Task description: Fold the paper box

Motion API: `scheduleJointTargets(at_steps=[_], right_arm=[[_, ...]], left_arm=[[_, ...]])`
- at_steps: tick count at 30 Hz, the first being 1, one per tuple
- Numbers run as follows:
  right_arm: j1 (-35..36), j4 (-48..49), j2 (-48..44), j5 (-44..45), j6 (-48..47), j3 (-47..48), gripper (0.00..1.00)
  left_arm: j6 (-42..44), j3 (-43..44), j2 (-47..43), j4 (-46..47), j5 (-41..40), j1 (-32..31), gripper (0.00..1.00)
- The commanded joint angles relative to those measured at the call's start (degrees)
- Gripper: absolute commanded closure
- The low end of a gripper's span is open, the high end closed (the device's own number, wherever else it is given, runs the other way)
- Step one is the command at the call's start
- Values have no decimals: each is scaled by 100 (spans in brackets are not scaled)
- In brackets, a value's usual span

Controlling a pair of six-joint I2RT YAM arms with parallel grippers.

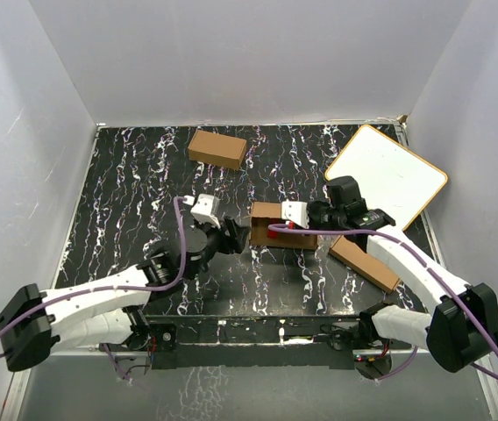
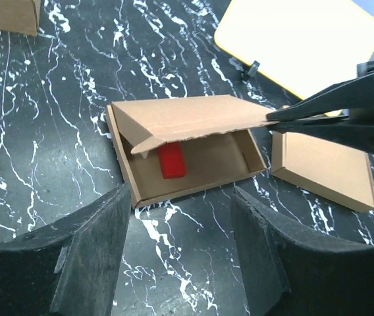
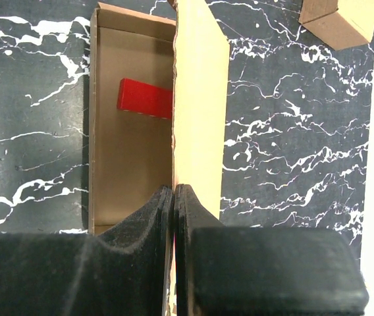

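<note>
- Black pads of the left claw (image 2: pixel 182 214) stand apart with nothing between them: released, no grasp.
- left arm (image 1: pixel 100 303) reaches in high from the near-left corner, wrist bent, claw aimed at the box's near long wall.
- paper box (image 2: pixel 193 164) sits on the tabletop (image 1: pixel 126 193) just ahead of the left claw, near but not touching it. It is in the middle of the tabletop, between both claws.
- Done so far, as I judge: base tray is formed and its walls stand up on the sides in view.
- red block (image 2: pixel 171 160) lies inside the tray, under the raised lid.
- lid flap (image 2: pixel 187 115) is hinged on the far side from the left claw, tilted half over the tray, not shut.
- Left to do, as I judge: bring the lid down and tuck its front flap and tabs in. Can't tell the tab and slot state from here.
- right claw (image 3: pixel 175 192) is clenched on the lid flap's edge, pinching the cardboard at the box's right end.
- right arm (image 1: pixel 407 263) comes from the near-right corner, forearm angled in, claw about level with the lid's free edge.
- flat carton (image 1: pixel 365 261) lies just beside the right claw, on its near-right side, apart from the box.
- small carton (image 1: pixel 217 148) sits well beyond the left claw.
- white board (image 1: pixel 387 175) lies beyond the right claw, at the far right.
</note>
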Motion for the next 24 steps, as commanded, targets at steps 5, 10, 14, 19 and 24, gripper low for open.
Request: scheduleJointTargets(at_steps=[5, 10, 14, 19, 24], right_arm=[[19, 26, -230, -360, 26, -205, 92], [20, -19, -261, -403, -5, -336, 92], [20, -74, -274, -508, -45, -442, 92], [18, -89, -258, -567, -53, -542, 92], [20, -100, -224, -593, -47, -628, 92]], left_arm=[[305, 643, -647, -1205, 831, 395, 42], [-3, 936, -79, -1219, 1891, 987, 51], [-145, 1110, 441, -1031, 2428, 1327, 55], [-86, 1634, 1224, -1063, 2907, 1499, 55], [-55, 2026, 1891, -1308, 3105, 1566, 55]])
